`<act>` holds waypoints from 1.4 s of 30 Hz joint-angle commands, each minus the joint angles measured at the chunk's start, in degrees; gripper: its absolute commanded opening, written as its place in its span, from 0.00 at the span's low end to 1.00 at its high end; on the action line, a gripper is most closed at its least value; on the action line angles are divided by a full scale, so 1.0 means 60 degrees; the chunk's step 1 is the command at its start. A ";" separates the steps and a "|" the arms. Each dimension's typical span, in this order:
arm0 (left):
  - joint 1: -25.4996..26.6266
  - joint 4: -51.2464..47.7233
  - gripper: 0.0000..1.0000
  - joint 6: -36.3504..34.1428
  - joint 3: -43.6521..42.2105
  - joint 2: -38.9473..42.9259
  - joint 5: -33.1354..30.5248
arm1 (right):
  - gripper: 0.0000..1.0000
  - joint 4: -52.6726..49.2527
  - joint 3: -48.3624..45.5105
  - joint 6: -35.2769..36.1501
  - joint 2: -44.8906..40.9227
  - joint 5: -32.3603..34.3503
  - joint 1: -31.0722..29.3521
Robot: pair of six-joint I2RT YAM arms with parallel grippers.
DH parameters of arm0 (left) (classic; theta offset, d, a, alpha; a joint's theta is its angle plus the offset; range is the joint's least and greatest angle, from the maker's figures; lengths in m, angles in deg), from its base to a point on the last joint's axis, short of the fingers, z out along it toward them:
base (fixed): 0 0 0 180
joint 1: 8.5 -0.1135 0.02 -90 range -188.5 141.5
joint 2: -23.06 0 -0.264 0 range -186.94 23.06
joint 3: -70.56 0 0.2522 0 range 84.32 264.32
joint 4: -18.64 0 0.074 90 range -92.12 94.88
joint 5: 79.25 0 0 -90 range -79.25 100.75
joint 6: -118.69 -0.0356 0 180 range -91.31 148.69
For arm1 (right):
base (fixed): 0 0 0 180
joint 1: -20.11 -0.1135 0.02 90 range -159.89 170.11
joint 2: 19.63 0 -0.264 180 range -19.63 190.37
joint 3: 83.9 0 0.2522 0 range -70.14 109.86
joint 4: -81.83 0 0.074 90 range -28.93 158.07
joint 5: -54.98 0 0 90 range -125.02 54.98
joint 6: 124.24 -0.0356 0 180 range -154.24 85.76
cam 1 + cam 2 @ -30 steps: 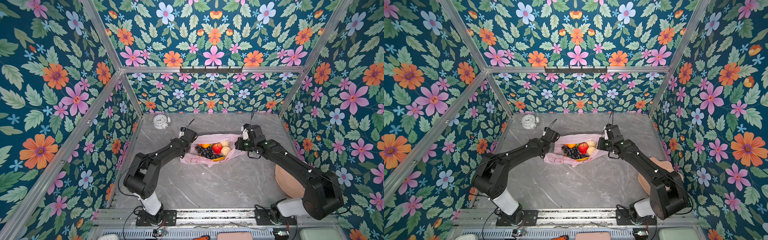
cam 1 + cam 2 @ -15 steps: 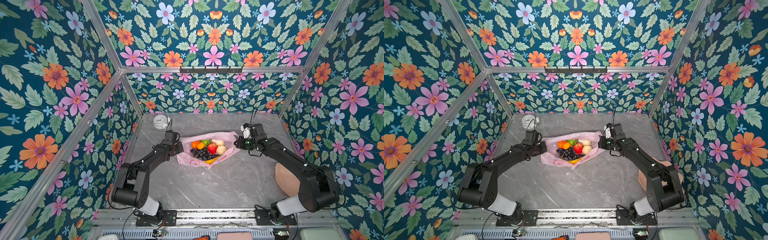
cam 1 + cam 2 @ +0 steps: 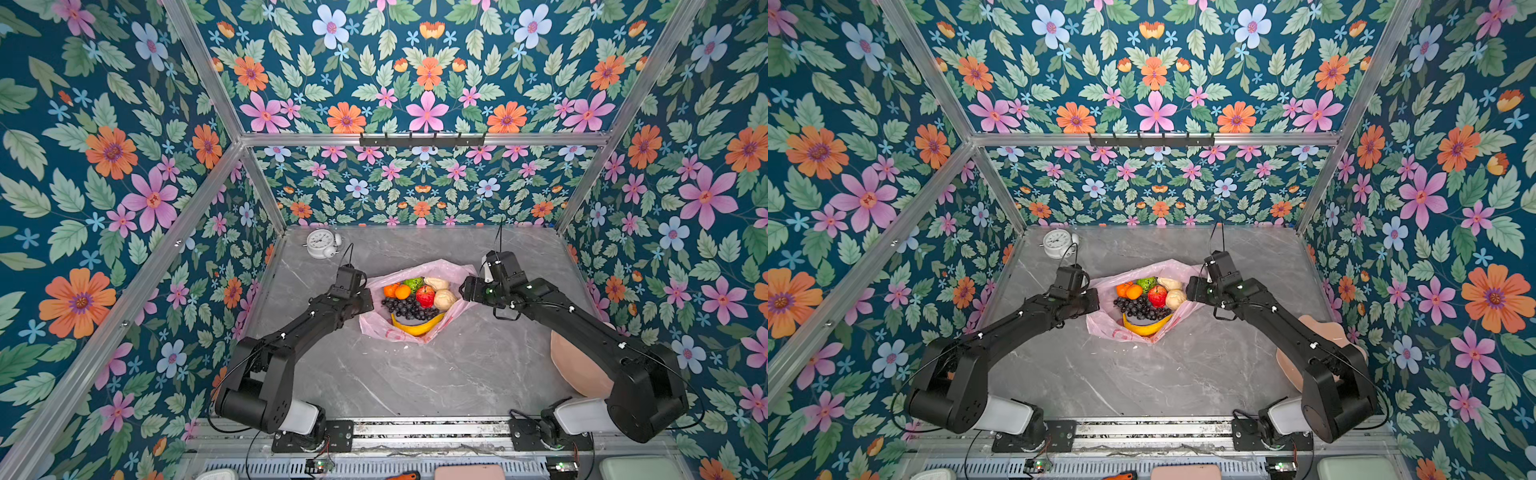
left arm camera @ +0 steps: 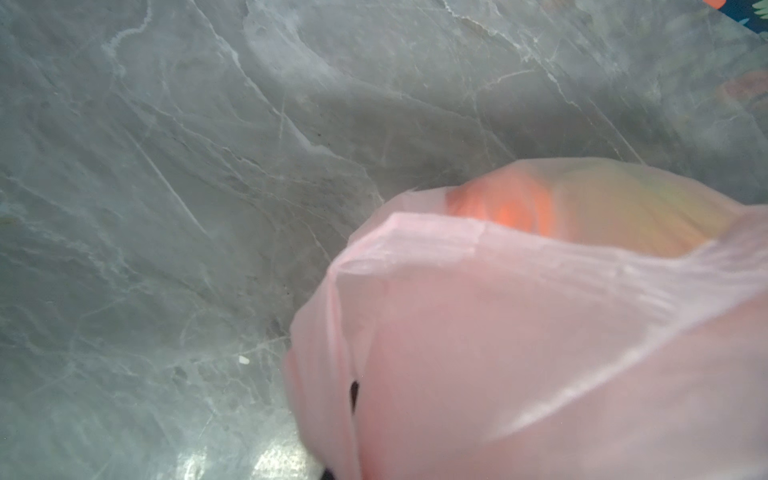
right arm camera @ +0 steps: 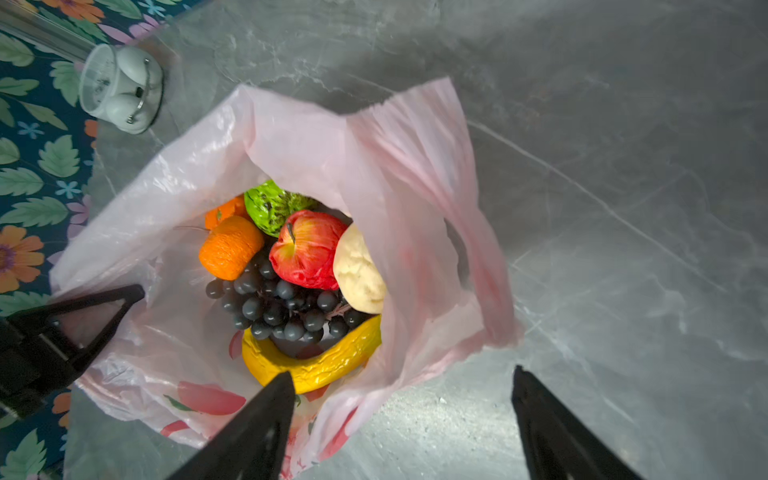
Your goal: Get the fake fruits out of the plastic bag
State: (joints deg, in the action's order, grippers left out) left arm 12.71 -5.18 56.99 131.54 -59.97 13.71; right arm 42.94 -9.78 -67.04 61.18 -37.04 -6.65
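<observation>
The pink plastic bag (image 3: 376, 328) (image 3: 1100, 328) lies mouth-up in the middle of the table in both top views. Inside sit the fake fruits: a red apple (image 5: 305, 249), an orange (image 5: 228, 247), a bumpy green fruit (image 5: 270, 208), a cream piece (image 5: 357, 270), dark grapes (image 5: 282, 307) and a yellow banana (image 5: 316, 368). My left gripper (image 3: 368, 297) is shut on the bag's left edge; pink film (image 4: 519, 353) covers its jaws in the left wrist view. My right gripper (image 5: 401, 382) (image 3: 463, 289) stands open beside the bag's right edge, holding nothing.
A white alarm clock (image 3: 322, 244) stands at the back left corner of the marble table. A peach-pink bowl (image 3: 577, 365) lies at the right edge, partly under my right arm. Floral walls close in the back and both sides.
My right gripper has opened and let go of the bag's right edge, which now hangs slack. My left gripper kept its hold and moved a little toward the front.
</observation>
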 commanded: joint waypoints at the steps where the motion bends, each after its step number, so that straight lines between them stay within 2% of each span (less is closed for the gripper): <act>1: 0.0152 0.0257 0.00 0.0259 -0.0138 0.0075 -0.0142 | 0.86 -0.0195 0.0071 -0.0917 0.0333 0.0996 -0.0435; 4: 0.0229 0.0476 0.00 0.0429 -0.0302 0.0119 0.0018 | 0.85 -0.0021 0.0377 -0.0943 0.0970 0.1026 -0.0676; 7: 0.0237 0.0571 0.00 0.0542 -0.0405 0.0158 0.0024 | 0.73 0.0229 0.0536 -0.0764 0.1445 0.0659 -0.0681; 10: 0.0112 0.0600 0.00 0.0790 -0.0558 0.0221 -0.0165 | 0.43 0.0162 0.0606 -0.0412 0.1676 0.0528 -0.0605; 12: -0.0226 0.0700 0.00 0.0996 -0.0761 0.0265 -0.0096 | 0.19 0.0277 0.0325 -0.0174 0.1607 0.0344 -0.0298; 13: -0.0502 0.0858 0.00 0.1120 -0.0952 0.0316 0.0046 | 0.11 0.0549 -0.0020 -0.0119 0.1463 0.0086 -0.0028; 16: -0.1329 0.1365 0.00 0.1485 -0.1452 0.0304 0.0634 | 0.00 0.1562 -0.1100 -0.0080 0.1014 -0.0689 0.0779; 18: -0.1721 0.1593 0.00 0.1608 -0.1572 0.0064 0.1055 | 0.00 0.2156 -0.1574 0.0070 0.0833 -0.1142 0.1150; 20: -0.1720 0.1752 0.00 0.1534 -0.1528 -0.0119 0.1296 | 0.00 0.2407 -0.1666 0.0219 0.0849 -0.1392 0.1223; 23: -0.1073 0.1735 0.00 0.1278 -0.1230 -0.0090 0.1036 | 0.00 0.2920 -0.1650 0.0287 0.0977 -0.2137 0.1167; 32: 0.0275 0.1509 0.00 0.0924 -0.0660 -0.0269 0.0462 | 0.00 0.3293 -0.0808 0.0217 0.1785 -0.2490 0.0918; 38: 0.0319 0.1577 0.00 0.1117 -0.0766 -0.0476 0.0140 | 0.00 0.3204 -0.0022 0.0435 0.2831 -0.2467 0.0870; 42: -0.0012 0.1662 0.00 0.1152 -0.0553 -0.0606 -0.0065 | 0.00 0.2852 0.0990 0.0671 0.3625 -0.2432 0.0694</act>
State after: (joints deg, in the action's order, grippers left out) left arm 13.91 3.95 63.59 127.26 -63.22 15.57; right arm 60.89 -7.13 -64.96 80.81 -51.68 -1.78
